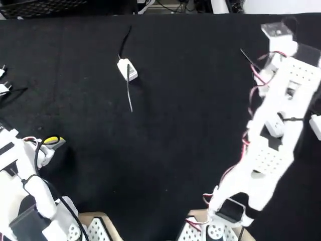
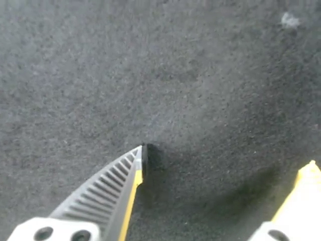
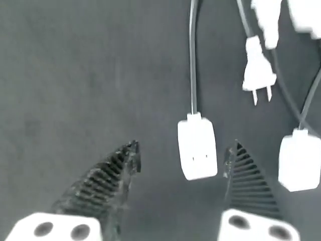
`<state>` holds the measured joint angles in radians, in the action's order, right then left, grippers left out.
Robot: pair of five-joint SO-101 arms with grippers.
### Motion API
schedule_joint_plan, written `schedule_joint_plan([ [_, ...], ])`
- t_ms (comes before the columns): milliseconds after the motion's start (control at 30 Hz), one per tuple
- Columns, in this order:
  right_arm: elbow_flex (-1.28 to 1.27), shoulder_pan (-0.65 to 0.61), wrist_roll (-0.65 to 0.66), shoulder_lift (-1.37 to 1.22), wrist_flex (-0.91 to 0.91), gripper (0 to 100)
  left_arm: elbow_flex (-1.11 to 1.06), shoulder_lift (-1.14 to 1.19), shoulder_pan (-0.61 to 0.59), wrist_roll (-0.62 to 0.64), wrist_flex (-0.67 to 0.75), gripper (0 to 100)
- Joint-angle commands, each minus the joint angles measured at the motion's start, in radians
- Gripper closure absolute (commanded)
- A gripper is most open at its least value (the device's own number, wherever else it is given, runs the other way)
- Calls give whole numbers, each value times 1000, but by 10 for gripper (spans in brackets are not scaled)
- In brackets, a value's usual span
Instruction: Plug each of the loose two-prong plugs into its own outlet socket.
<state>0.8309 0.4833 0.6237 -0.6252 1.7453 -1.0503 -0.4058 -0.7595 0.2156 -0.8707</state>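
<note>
I am looking down on a table covered in matte black felt (image 1: 190, 140), its nap showing fuzzy and speckled under the left wrist camera. The left arm is sitting folded low at the near left corner. Its left gripper (image 2: 226, 155) is hanging spread just above bare cloth, with one ribbed grey finger (image 2: 118, 188) edged in yellow. The right arm is lying extended toward the far right corner. Its right gripper (image 3: 183, 147) is standing parted, with dark ridged fingers (image 3: 108, 181). A smooth white boxy outlet socket (image 3: 197, 148) is lying on the cloth between the tips, closer to one finger; whether it is touching, I cannot tell. Beside it I am counting a second socket block (image 3: 299, 160) and one white two-prong plug (image 3: 258, 70), its prongs pointing toward the gripper. From above, a third socket block (image 1: 127, 69) is lying well apart, left of the table's middle, trailing a thin cord.
</note>
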Motion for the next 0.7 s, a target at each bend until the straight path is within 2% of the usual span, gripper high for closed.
schedule_joint_plan([
  [0,-61,63,71,64,0,740,1,-32,36,5,15,553],
  [300,-277,147,153,64,-163,740,1,-32,50,5,15,553],
  [400,-361,149,195,64,-207,740,1,-32,50,5,15,553],
  [667,-521,146,198,64,-400,740,1,-34,50,5,15,553],
])
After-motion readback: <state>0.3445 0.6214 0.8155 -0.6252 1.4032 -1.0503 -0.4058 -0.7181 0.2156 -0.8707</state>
